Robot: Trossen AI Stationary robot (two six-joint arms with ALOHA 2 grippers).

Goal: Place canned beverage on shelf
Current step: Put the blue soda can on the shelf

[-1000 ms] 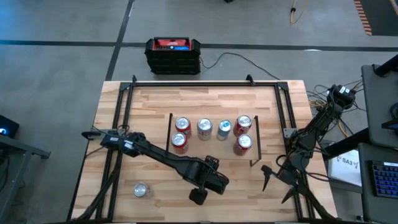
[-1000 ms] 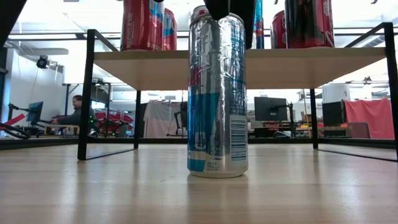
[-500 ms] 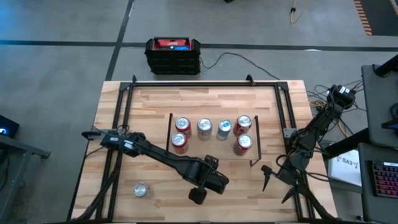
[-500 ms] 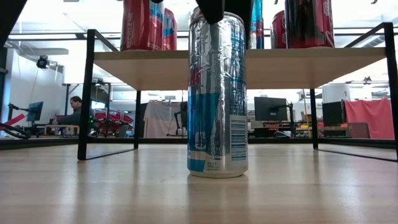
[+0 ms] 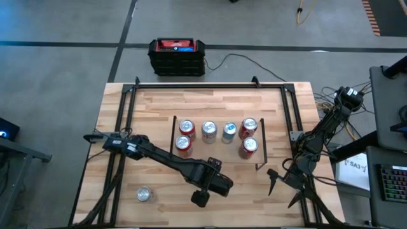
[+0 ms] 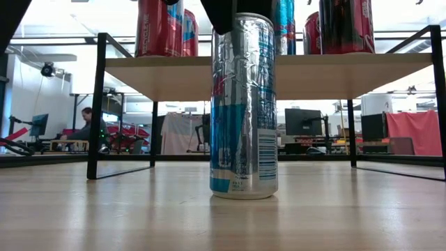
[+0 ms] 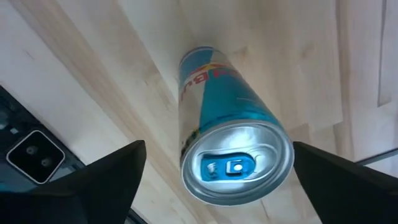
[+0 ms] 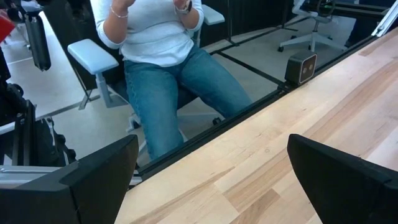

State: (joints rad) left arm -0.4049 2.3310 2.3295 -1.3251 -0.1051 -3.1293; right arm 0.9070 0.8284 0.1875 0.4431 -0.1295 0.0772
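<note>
Over at the left near corner of the table (image 5: 286, 114) a lone silver can (image 5: 144, 194) stood by itself, well apart from everything else. To its right, the left arm reached diagonally across the boards, and its end effector (image 5: 202, 196) hung directly above the tall blue-and-silver can (image 6: 244, 108), which stood upright on the table near the front edge. From the wrist camera I looked straight down onto that can's (image 7: 233, 155) silver lid with its pull tab, and one dark finger (image 7: 102, 180) showed at each side of it, spread wide with clear wood between the left finger and the can and the right finger's tip right at the can's rim, so nothing was pinched. At table height the dark end effector sat right at the can's top rim. Behind the can stood the shelf (image 6: 376, 70), a light-wood board on thin black legs, at the middle of the table; six cans were on it, several red ones (image 5: 184, 145) and a blue-topped one (image 5: 229, 131). Farther right, the right arm waited at the table's right near edge, its end effector (image 5: 282, 182) spread and empty, and its wrist camera looked across the table edge at a seated person (image 8: 161, 56) in a white top and jeans.
</note>
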